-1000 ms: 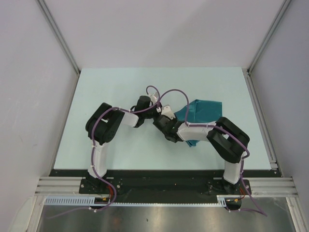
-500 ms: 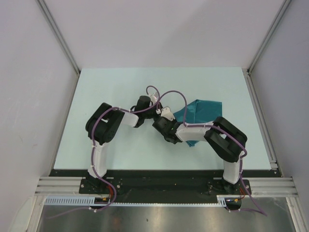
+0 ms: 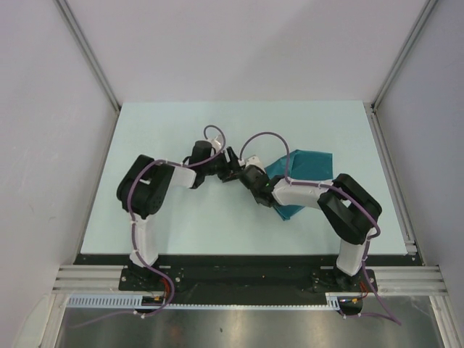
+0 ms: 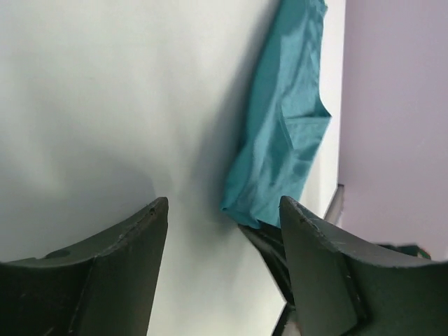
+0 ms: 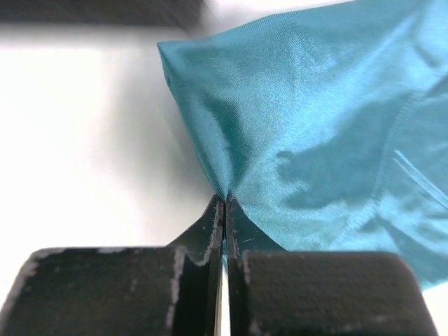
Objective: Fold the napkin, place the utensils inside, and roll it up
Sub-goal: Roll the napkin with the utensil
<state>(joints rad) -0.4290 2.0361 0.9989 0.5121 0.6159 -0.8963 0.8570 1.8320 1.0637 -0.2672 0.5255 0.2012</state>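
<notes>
Napkin [image 3: 308, 168] lies bunched right of centre on the desk [image 3: 167, 130] — thin, limp, probably slippery. Right gripper [image 5: 224, 210] is clamped on a fold near its corner; left gripper [image 4: 220, 210] hangs spread, empty, beside it — take hemmed corners

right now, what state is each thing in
napkin: rumpled, not rolled, lying on the table, one edge pinched
right gripper: shut on the napkin's edge
left gripper: open, holding nothing, pointed at the napkin's corner
</notes>
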